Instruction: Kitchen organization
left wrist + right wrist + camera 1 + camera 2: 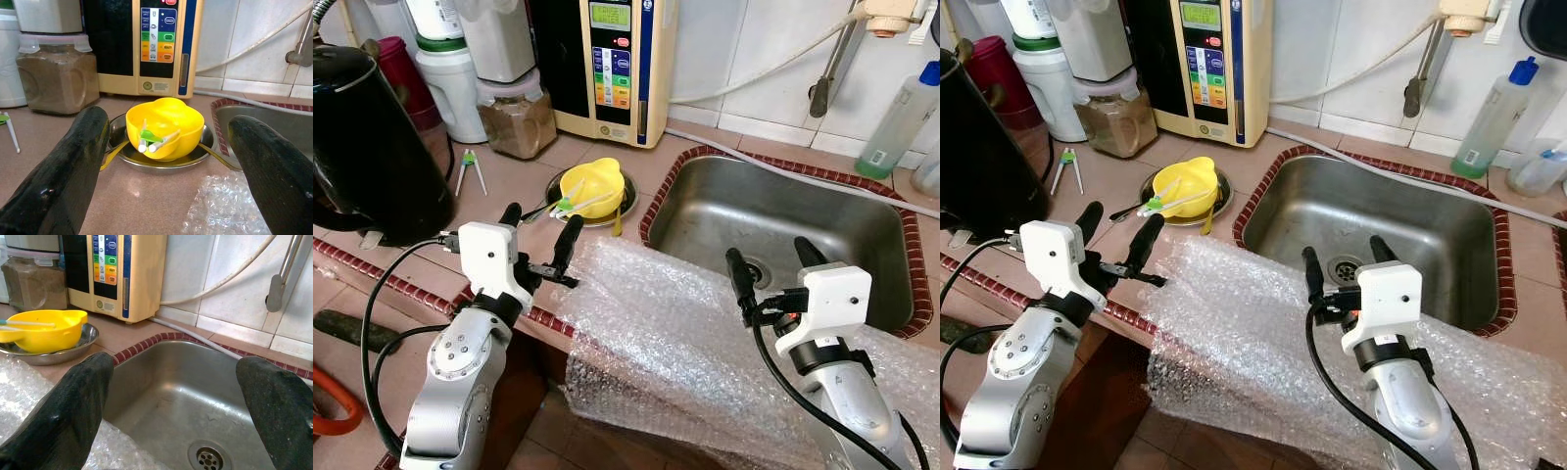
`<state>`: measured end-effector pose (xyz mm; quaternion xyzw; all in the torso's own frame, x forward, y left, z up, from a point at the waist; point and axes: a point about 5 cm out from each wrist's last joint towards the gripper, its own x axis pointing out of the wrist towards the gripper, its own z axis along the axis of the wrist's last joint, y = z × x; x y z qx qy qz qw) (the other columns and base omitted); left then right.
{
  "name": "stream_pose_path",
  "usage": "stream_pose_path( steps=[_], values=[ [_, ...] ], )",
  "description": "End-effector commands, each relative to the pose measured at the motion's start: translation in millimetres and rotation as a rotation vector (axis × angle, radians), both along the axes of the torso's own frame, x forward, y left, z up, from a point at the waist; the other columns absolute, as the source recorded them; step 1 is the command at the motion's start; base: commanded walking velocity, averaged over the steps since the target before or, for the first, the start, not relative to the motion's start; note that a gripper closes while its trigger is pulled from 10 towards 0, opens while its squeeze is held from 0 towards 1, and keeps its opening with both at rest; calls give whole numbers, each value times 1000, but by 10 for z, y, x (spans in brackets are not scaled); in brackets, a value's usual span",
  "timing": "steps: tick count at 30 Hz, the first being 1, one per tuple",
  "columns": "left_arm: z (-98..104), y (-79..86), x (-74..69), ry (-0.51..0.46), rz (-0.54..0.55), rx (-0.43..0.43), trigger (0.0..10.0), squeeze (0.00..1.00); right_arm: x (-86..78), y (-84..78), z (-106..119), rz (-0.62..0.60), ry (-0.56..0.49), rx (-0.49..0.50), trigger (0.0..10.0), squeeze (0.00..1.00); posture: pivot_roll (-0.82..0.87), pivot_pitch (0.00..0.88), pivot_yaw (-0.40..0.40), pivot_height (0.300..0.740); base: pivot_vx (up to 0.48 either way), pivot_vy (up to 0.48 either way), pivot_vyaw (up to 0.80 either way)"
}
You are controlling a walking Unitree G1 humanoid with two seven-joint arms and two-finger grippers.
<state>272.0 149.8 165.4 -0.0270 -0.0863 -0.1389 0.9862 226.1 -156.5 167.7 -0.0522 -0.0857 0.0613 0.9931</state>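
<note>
A sheet of bubble wrap (675,333) drapes over the table (519,191) edge nearest me. My left gripper (540,233) hovers at its left corner, fingers spread and empty; my right gripper (771,266) hangs over the wrap by the sink (862,230), fingers also apart and holding nothing. I judge this the approach step in tidying the kitchen. Just beyond my left fingers (63,166), the yellow bowl (164,127) with 2 utensils sits in a steel dish (122,152); reaching it calls for a short forward advance.
</note>
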Motion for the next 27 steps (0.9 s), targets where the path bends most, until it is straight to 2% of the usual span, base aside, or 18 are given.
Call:
stream_pose_path(
  steps=[1,17,27],
  values=[
    [37,-12,-23,-10,-9,10,10000,0,-12,7,15,-3,-11,-4,10000,0,-56,98,34,740,270,0,0],
    [19,-25,-26,2,-16,13,10000,0,-17,12,-13,-2,-4,-11,10000,0,-56,98,37,740,272,0,0],
    [-13,-20,-37,11,-11,20,10000,0,-26,17,-29,1,-2,-21,10000,0,-55,98,37,740,0,0,0]
  ],
)
